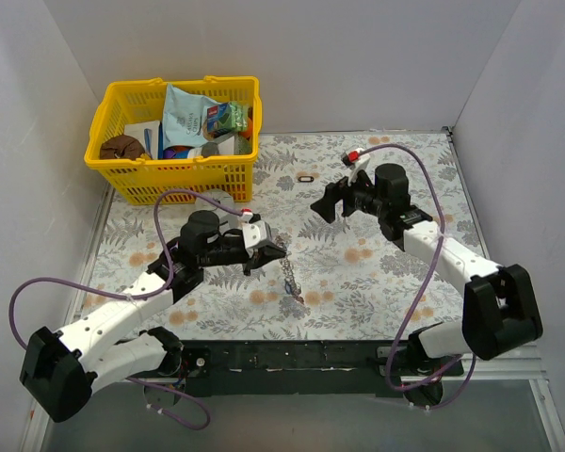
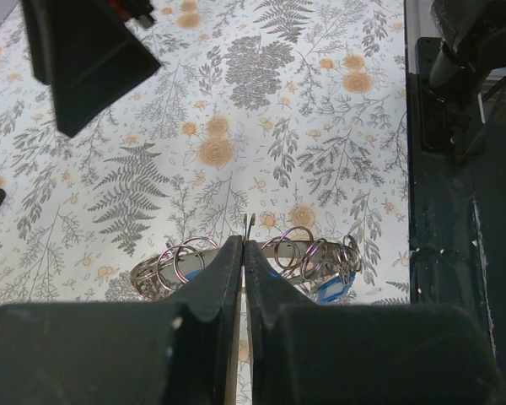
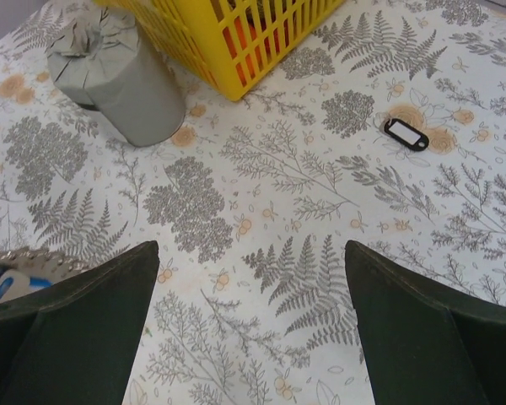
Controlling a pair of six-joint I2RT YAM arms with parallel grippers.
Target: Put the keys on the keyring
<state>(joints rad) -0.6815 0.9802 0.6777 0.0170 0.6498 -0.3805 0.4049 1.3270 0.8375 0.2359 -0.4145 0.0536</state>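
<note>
Open worktop (image 1: 358, 264) is left at the centre; the far-left corner is blocked by a basket (image 1: 169, 174) (grey tin (image 3: 118, 80) beside it).

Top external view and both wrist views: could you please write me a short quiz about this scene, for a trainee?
1. True or false: the right claw is shut.
2. Which thing stands beside the yellow basket in the right wrist view? A) a grey cylindrical tin B) a red mug C) a glass bottle
3. Short answer: which claw has the keyring right at its tips?

Key
1. False: its fingers stand wide apart over the flowered cloth.
2. A
3. The left claw, which is shut.
</note>
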